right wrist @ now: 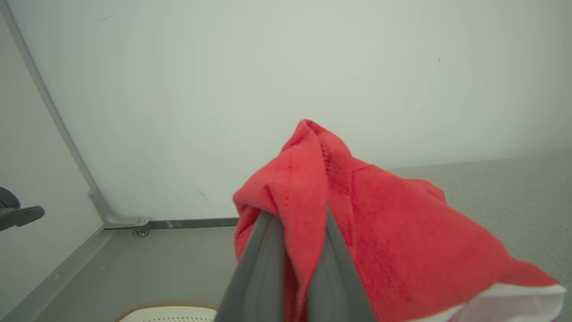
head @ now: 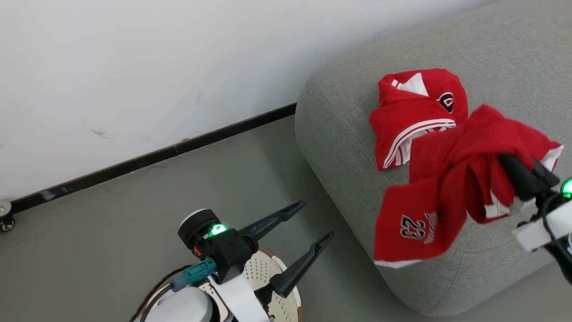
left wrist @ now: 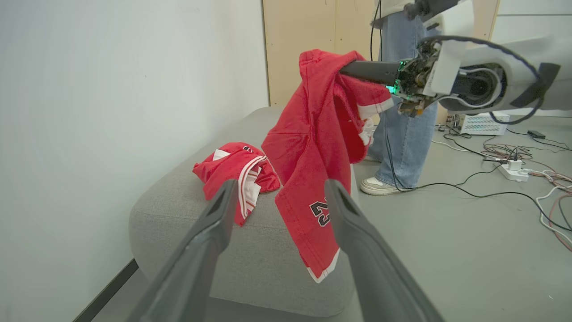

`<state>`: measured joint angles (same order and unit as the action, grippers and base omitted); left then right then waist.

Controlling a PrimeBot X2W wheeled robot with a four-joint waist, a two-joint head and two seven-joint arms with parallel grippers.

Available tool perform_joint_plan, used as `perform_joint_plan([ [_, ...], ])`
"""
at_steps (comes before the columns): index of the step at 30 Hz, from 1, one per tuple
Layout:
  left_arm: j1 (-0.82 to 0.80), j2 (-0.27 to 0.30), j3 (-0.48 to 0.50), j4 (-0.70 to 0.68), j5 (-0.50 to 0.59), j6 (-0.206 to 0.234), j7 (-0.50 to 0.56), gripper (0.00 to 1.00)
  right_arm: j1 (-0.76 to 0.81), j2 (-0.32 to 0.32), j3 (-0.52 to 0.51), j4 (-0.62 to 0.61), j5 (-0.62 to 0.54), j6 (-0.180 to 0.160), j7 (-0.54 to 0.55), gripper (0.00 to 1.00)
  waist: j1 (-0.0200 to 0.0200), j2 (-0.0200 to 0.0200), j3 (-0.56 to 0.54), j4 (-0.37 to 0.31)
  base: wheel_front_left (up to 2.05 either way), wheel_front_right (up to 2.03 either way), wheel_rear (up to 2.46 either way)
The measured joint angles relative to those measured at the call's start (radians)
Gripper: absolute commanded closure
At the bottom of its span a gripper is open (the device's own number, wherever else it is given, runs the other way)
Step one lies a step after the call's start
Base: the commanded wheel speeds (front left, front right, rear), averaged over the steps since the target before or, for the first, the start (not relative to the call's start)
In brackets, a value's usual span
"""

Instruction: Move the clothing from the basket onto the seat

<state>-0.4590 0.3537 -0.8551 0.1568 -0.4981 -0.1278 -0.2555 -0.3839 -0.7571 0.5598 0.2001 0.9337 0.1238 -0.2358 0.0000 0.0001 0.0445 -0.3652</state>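
Two grey fingers of right gripper (right wrist: 298,221) pinch a fold of red jersey (right wrist: 384,232) between them. The cloth drapes to the right, with white trim at the lower right corner. Behind: white wall (right wrist: 268,67), baseboard (right wrist: 192,222), grey sofa (right wrist: 505,188) at right. The perforated basket (right wrist: 165,314) is at the bottom edge.

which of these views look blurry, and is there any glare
head view: sharp, evenly lit, no glare; left wrist view: left gripper near the lens and slightly soft, held jersey crisp; right wrist view: that jersey, pinched in the right gripper, soft because it sits so close.
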Motion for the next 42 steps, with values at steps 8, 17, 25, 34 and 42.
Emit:
perform_joint_plan([
  [8,-0.009,0.026,0.030,0.001,0.020,0.002,0.000,0.00,-0.143,0.011,-0.032,0.064,0.006,0.000,0.043,1.00,0.0000,0.0000,0.046,0.012,0.00,0.00,0.00],
  [17,-0.085,0.053,0.050,-0.018,0.051,0.005,0.000,0.00,-0.313,0.014,-0.116,0.174,0.009,0.000,0.081,1.00,0.0000,0.0000,0.114,0.026,0.00,0.00,0.00],
  [25,-0.138,0.052,0.044,-0.050,0.082,0.005,0.015,0.00,-0.403,-0.028,-0.169,0.287,0.010,0.000,0.117,1.00,0.0000,0.0000,0.185,0.036,0.00,0.00,0.00],
  [34,-0.184,0.043,0.022,-0.072,0.108,0.004,0.037,0.00,-0.463,-0.052,-0.206,0.402,-0.035,0.000,0.116,1.00,0.0000,0.0000,0.267,0.053,0.00,0.00,0.00],
  [42,-0.236,0.041,-0.014,-0.081,0.168,0.004,0.062,0.00,-0.451,0.019,-0.202,0.536,-0.087,0.001,0.075,1.00,0.0000,0.0000,0.339,0.071,0.00,0.00,0.00],
])
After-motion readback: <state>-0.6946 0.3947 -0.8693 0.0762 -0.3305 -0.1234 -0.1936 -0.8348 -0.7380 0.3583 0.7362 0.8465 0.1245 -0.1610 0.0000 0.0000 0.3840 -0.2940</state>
